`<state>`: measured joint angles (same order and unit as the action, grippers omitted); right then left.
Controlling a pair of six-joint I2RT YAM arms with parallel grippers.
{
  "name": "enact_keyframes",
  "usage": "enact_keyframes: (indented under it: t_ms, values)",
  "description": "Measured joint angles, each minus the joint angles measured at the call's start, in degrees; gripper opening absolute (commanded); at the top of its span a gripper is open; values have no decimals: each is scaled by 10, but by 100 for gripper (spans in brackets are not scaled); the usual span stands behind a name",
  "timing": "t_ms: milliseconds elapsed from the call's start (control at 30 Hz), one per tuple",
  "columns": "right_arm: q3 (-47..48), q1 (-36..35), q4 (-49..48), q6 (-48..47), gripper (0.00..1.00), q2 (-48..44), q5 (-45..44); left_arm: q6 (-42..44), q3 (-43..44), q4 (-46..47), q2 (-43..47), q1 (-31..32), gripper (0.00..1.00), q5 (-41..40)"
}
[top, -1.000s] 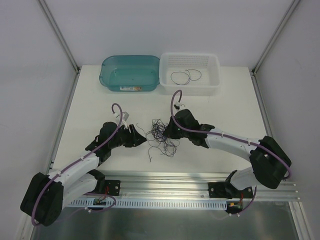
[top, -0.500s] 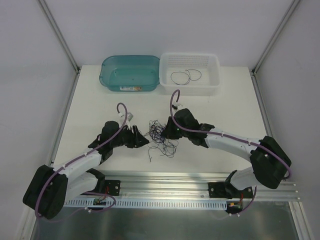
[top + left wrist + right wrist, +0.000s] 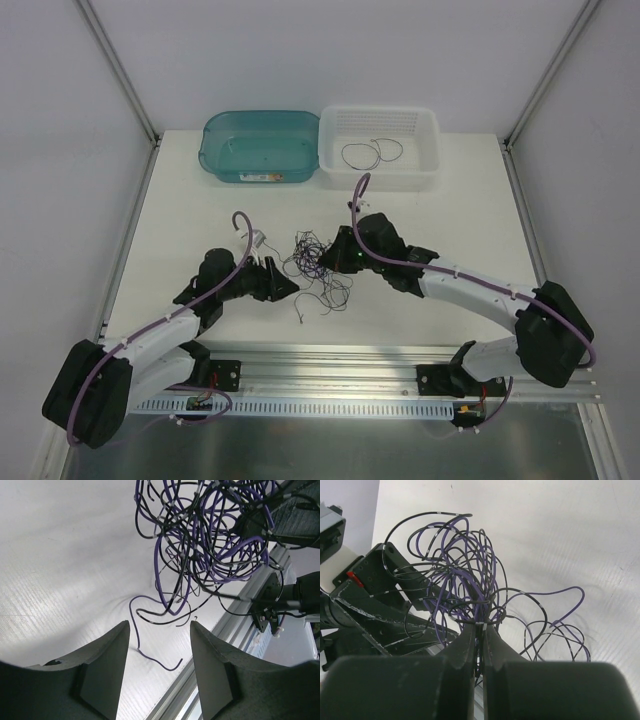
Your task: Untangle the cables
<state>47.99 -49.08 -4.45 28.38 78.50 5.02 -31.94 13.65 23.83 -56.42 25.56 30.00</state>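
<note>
Two bins at the back of a white table (image 3: 190,210)
A translucent teal tub (image 3: 215,160) and a white perforated basket (image 3: 380,181) stand side by side along the far edge. A ribbed aluminium rail (image 3: 330,360) runs across the near edge, and pale panels (image 3: 60,150) in metal framing close in the sides.

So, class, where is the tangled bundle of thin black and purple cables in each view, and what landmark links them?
Top external: tangle of thin black and purple cables, mid-picture.
Left wrist: upper right, beyond the open left gripper.
Right wrist: centre, above the shut right gripper.
Landmark: right gripper pinching the tangle, in all three.
</note>
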Motion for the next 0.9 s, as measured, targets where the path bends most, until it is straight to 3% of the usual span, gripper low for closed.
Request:
enact_keyframes:
  t_ms: [733,833,900]
  values:
    - [-21,3,-73,60,1,-30,25,-56,-36,90,43,4,41,-71]
    - [-27,3,-78,65,1,-30,27,-76,-38,103,43,4,32,-80]
    - [-29,3,-78,66,1,-30,27,-87,-38,109,43,4,17,-82]
